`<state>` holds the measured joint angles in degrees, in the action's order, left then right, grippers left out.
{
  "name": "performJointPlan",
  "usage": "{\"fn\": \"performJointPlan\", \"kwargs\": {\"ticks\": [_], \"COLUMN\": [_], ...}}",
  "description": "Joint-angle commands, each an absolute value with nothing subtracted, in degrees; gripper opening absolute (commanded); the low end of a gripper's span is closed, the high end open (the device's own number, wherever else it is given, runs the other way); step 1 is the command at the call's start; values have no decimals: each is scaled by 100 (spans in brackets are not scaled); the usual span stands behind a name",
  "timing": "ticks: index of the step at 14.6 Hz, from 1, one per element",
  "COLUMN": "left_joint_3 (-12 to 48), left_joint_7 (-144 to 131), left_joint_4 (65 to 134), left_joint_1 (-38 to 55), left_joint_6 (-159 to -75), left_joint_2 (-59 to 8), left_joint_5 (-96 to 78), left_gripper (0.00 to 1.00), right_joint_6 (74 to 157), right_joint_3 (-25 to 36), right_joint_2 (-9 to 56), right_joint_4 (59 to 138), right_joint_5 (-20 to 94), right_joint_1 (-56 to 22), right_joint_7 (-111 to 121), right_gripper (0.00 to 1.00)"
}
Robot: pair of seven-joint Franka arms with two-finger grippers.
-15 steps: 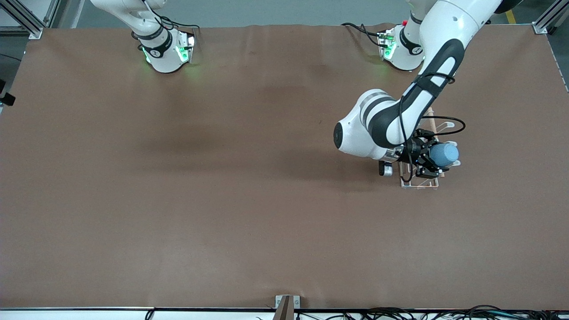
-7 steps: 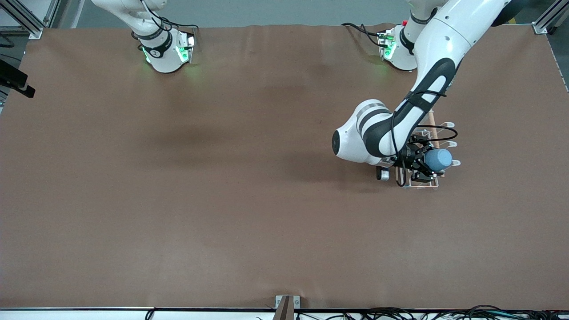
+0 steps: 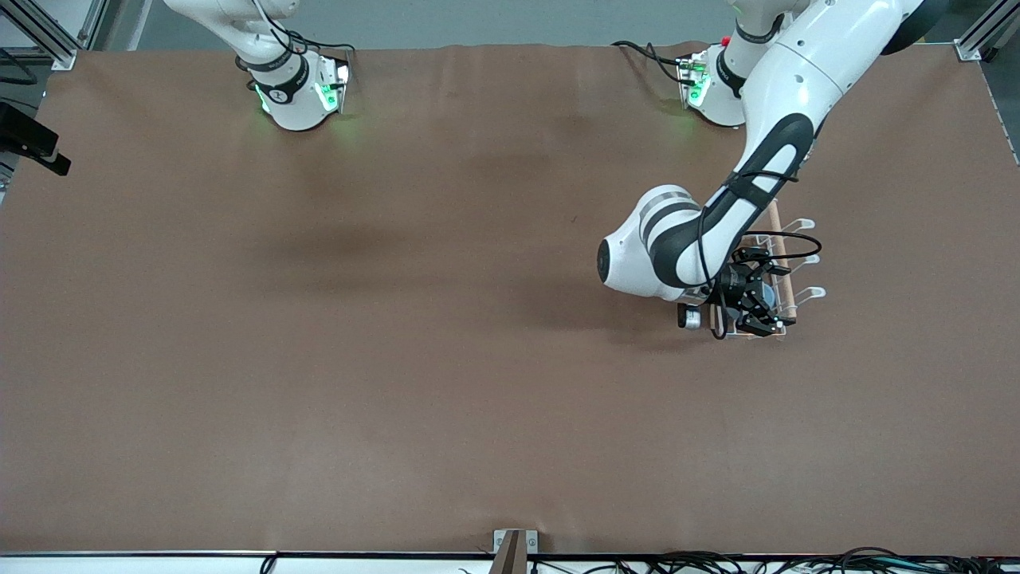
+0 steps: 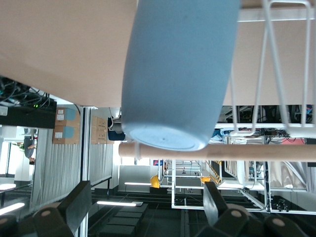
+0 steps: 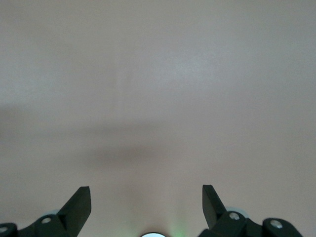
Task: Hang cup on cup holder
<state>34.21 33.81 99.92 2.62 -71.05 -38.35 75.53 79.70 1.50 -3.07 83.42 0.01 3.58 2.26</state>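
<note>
The light-blue cup (image 4: 177, 74) sits on the white wire cup holder (image 3: 803, 260), its closed bottom turned toward my left gripper and touching the wooden rod (image 4: 256, 151). Whatever prong is inside the cup is hidden. My left gripper (image 4: 145, 197) is open just off the cup's bottom, with nothing between its fingers. In the front view the left gripper (image 3: 763, 295) is over the holder and covers most of the cup. My right gripper (image 5: 146, 195) is open over bare brown table; the front view shows that arm's base (image 3: 291, 88), and its black gripper at the left edge.
The holder stands toward the left arm's end of the table, with white wire loops (image 4: 276, 64) beside the cup. Brown table cover (image 3: 398, 319) spreads around it. A small metal bracket (image 3: 515, 544) sits at the table edge nearest the front camera.
The left gripper carried the cup down onto the holder, then opened and let it go. The right arm has moved a little.
</note>
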Motion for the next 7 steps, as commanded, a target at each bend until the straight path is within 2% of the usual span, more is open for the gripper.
{"fn": "performJointPlan", "kwargs": {"ticks": [1,7], "left_joint_3": [3568,3630], "left_joint_7": [3236,1560], "left_joint_4": [9635,8070], "left_joint_1": [229,246], "left_joint_6": [-7031,-7031], "left_joint_2": [-3420,-2892], "left_joint_5": [7228,5075], "left_gripper": [100,100], "right_joint_6": [8068,8059], "right_joint_3": [281,255], "right_joint_2": [-475,-448], "right_joint_4": [8569,8552], "right_joint_5": [-79,-79], "right_joint_1": [202,202], "right_joint_7": [229,246], "right_gripper": [99,99]}}
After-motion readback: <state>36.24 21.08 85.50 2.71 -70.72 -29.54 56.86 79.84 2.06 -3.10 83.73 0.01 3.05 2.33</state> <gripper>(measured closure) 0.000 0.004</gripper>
